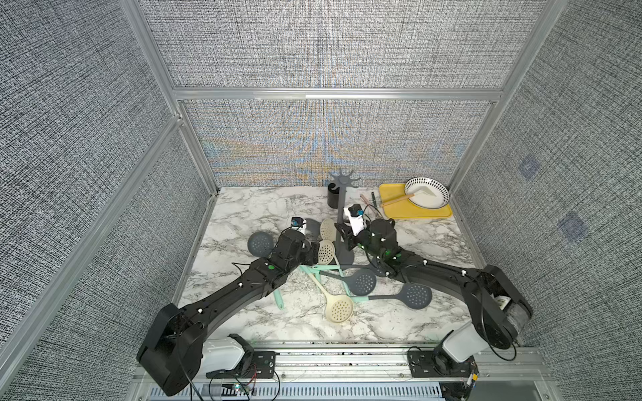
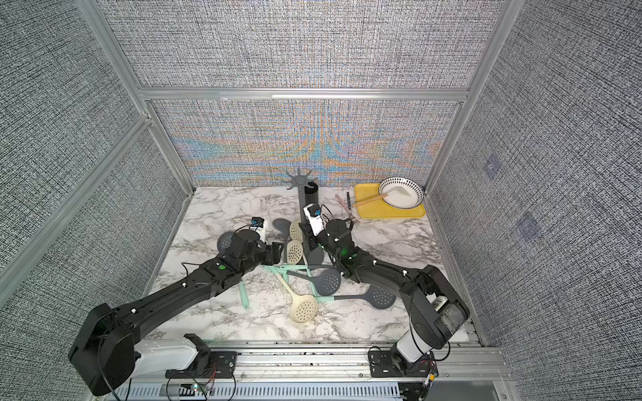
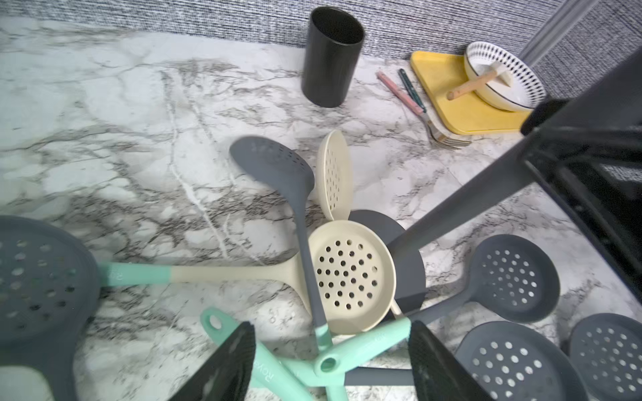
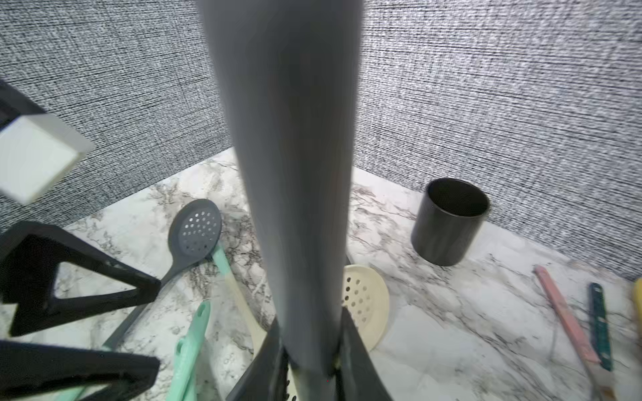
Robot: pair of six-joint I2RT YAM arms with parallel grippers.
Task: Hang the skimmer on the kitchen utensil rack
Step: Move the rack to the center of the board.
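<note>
The right end effector (image 4: 311,333) is clenched on the pole of the rack (image 1: 340,211), about halfway up. The rack stands mid-desk (image 1: 264,205), crown of hooks up top. The left end effector (image 3: 330,335) is released, fingers (image 3: 236,357) wide apart, hovering right over some crossed mint handles. The skimmers (image 1: 363,282) all lie on the desk, heaped around the rack's base, and a cream skimmer (image 3: 351,274) overlaps that base. A cup (image 1: 333,199) sits just behind the rack, and there's a tray (image 1: 399,212) with a bowl (image 1: 426,192) in the far right corner.
</note>
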